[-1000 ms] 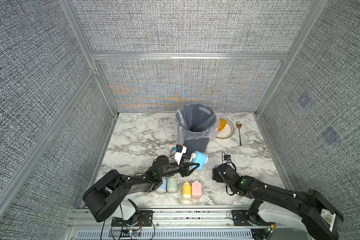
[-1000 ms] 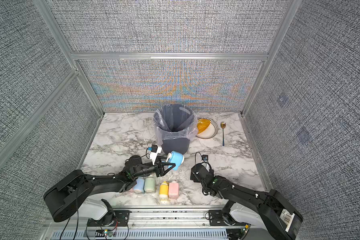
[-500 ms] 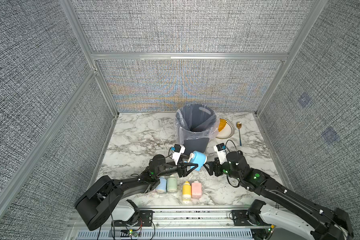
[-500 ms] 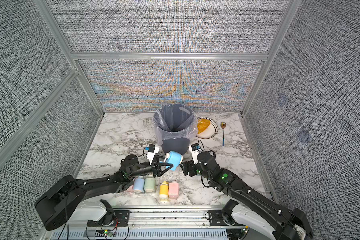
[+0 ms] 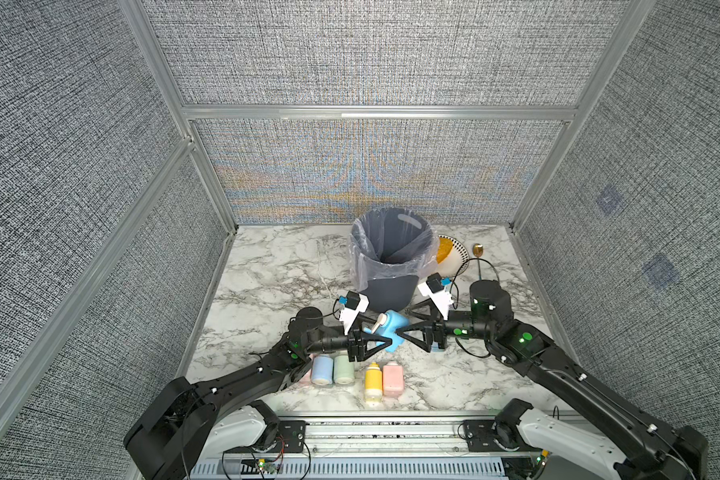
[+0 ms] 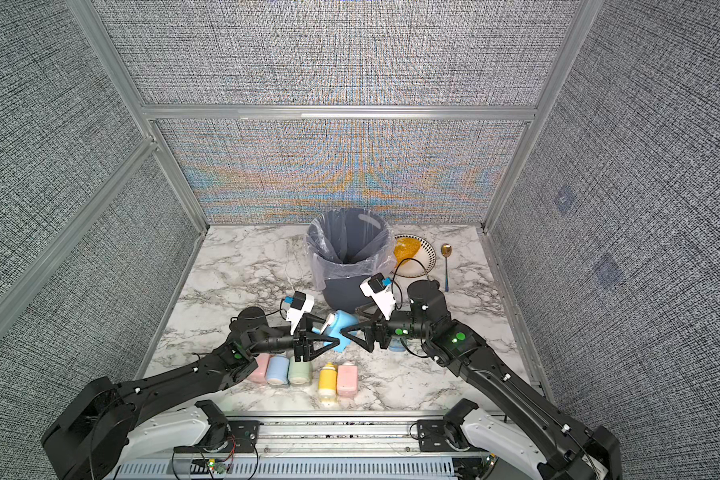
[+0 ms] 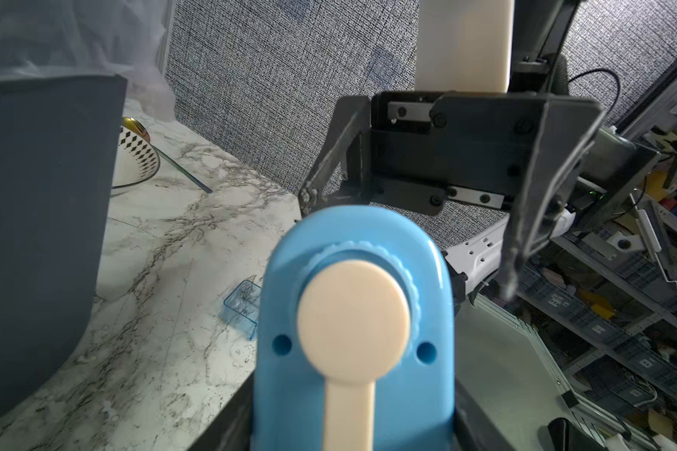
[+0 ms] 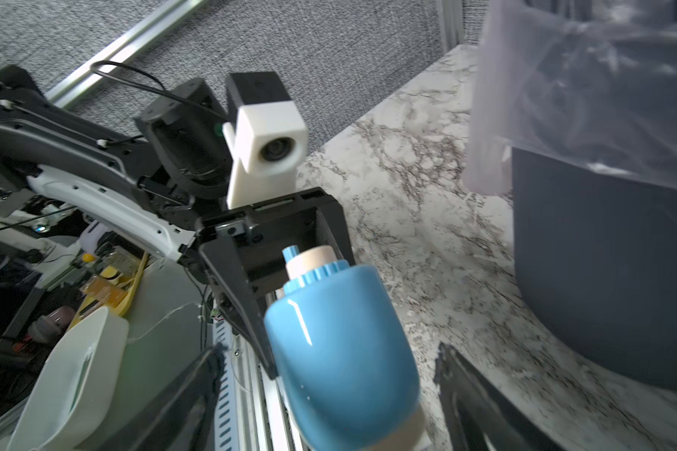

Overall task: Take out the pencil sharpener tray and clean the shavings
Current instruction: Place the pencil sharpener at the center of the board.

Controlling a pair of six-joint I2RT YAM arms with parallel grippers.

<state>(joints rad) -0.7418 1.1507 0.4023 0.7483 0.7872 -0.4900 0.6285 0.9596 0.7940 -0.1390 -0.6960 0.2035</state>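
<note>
My left gripper (image 5: 385, 334) is shut on a blue pencil sharpener (image 5: 393, 328) with a beige crank (image 7: 352, 312), holding it above the marble in front of the bin. My right gripper (image 5: 403, 323) faces it from the other side. It is open, its fingers (image 8: 200, 386) either side of the sharpener's rounded end (image 8: 341, 351) with gaps showing. The sharpener's clear blue tray (image 7: 243, 308) lies on the table below the right gripper. Faint flecks show inside it; I cannot tell whether they are the shavings.
A grey bin (image 5: 389, 257) with a clear liner stands just behind both grippers. A patterned bowl (image 5: 454, 259) and a spoon (image 5: 478, 257) lie behind it on the right. Several pastel sharpeners (image 5: 352, 370) lie in a row near the front edge.
The right arm rose from low on the table and swung left to the sharpener, its open jaws now flanking the rounded end. The left gripper kept its hold, almost still.
</note>
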